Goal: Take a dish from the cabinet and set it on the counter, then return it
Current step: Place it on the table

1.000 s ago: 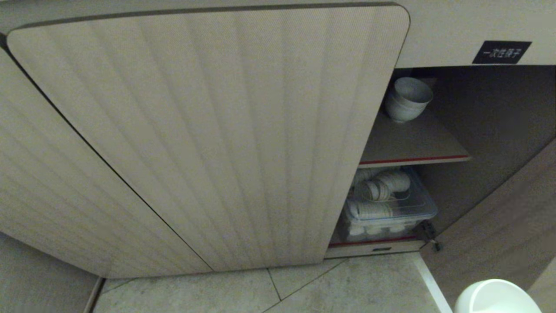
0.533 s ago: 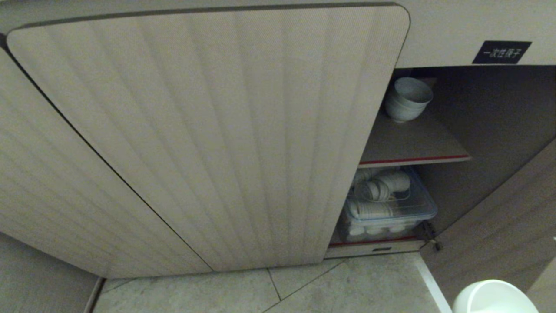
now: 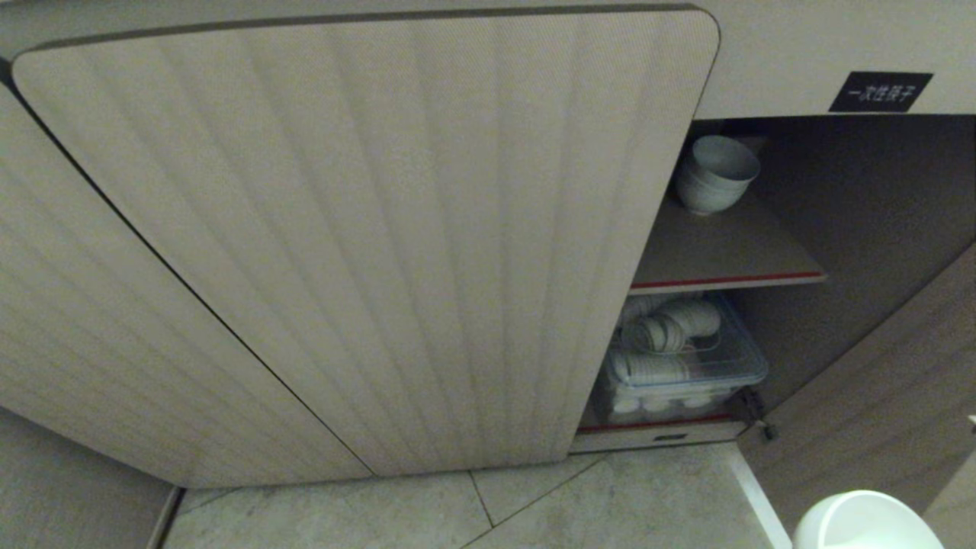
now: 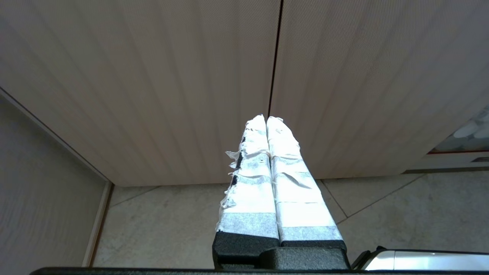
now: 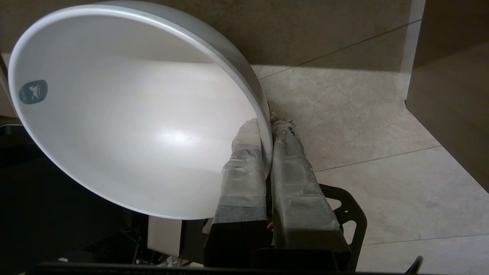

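My right gripper (image 5: 267,124) is shut on the rim of a white bowl, the dish (image 5: 130,114), one taped finger inside the rim and one outside. In the head view the dish (image 3: 865,522) shows at the bottom right corner, low over the floor in front of the open cabinet (image 3: 808,229). The cabinet's brown shelf with a red front edge (image 3: 724,280) carries a stack of white bowls (image 3: 713,179). My left gripper (image 4: 266,119) is shut and empty, pointing at the closed ribbed doors (image 4: 191,76). The counter is out of view.
A clear plastic bin (image 3: 679,366) full of white dishes sits on the cabinet's bottom level. The opened door (image 3: 877,381) stands at the right, close to the held dish. A closed ribbed door (image 3: 381,229) fills the middle. Pale floor tiles (image 3: 610,496) lie below.
The dish at the bottom right of the head view has hardly moved. Nothing else has moved.
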Motion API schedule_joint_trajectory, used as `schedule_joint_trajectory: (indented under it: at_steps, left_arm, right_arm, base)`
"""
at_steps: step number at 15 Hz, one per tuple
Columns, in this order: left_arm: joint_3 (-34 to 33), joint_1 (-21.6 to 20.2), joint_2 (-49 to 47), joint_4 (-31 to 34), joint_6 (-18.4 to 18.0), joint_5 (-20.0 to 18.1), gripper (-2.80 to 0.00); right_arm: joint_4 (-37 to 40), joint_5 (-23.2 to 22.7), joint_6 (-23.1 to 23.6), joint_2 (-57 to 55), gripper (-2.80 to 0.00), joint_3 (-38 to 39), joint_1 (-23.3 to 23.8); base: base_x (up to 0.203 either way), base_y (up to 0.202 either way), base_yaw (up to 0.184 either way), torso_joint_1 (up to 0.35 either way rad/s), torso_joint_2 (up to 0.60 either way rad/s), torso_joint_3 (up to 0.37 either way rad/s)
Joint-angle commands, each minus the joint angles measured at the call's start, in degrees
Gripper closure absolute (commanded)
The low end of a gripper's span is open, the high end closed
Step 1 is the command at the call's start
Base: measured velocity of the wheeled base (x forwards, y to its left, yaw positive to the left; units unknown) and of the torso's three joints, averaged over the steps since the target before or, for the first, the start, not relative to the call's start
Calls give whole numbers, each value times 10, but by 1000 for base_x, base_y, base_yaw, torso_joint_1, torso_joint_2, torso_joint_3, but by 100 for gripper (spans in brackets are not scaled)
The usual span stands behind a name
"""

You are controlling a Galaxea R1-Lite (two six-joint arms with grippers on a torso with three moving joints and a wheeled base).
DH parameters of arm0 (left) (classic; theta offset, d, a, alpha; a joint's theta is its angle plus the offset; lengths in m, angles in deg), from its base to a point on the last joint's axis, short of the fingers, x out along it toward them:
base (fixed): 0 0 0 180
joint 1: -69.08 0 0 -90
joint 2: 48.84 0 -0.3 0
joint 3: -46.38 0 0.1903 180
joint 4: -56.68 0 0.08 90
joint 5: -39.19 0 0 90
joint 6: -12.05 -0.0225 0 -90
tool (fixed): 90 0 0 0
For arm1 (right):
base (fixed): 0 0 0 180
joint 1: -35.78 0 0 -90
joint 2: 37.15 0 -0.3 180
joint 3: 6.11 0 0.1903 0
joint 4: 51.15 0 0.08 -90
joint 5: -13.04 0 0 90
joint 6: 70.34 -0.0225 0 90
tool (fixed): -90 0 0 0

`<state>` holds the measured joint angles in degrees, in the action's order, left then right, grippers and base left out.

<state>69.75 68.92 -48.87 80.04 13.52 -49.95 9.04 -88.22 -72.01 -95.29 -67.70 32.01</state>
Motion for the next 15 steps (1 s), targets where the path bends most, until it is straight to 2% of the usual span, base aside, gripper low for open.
schedule_joint_trajectory:
  at_steps: [1, 9, 13, 15]
  left_arm:
    - [0, 0, 0, 0, 0, 0, 0]
    - [0, 0, 0, 0, 0, 0, 0]
    - [0, 0, 0, 0, 0, 0, 0]
    - [0, 0, 0, 0, 0, 0, 0]
  right_arm:
    - [6, -1, 0, -2, 0, -5, 0]
    - [35, 0, 1, 2, 0, -14, -8]
    - [117, -1, 1, 3, 0, -46, -18]
    - [151, -2, 1, 3, 0, -60, -20]
  base:
    - [0, 0, 0, 0, 0, 0]
    - [0, 0, 0, 5, -16, -12]
    - [0, 0, 0, 67, -240, -265]
    - [0, 0, 0, 189, -598, -292]
